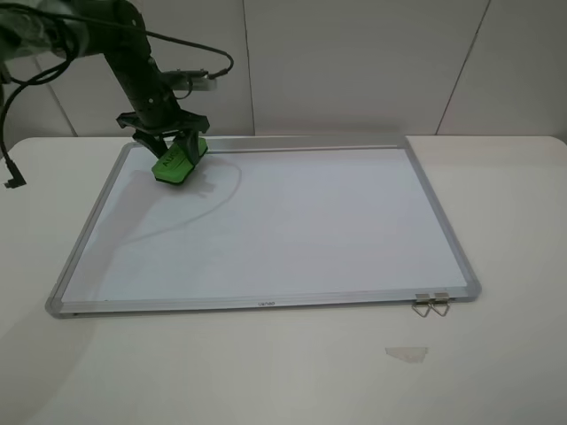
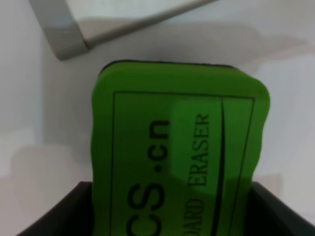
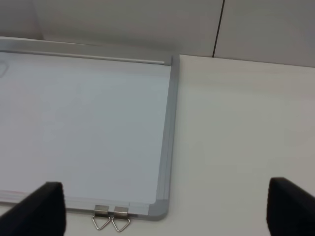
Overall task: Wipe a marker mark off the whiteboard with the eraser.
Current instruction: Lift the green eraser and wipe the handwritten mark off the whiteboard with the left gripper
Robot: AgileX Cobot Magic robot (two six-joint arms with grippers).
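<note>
Green eraser (image 1: 174, 166) | clamped in left end effector (image 1: 180, 149) | at whiteboard (image 1: 292, 221) corner

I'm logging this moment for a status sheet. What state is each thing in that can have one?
Whiteboard: lying flat on the table, visible surface clean.
Eraser: gripped, tilted, over the whiteboard's far left corner.
Left claw: shut on the eraser.
Right claw: open, empty.
Marker mark: not visible in any view.
Binder clips: lying at the whiteboard's near right corner.
</note>
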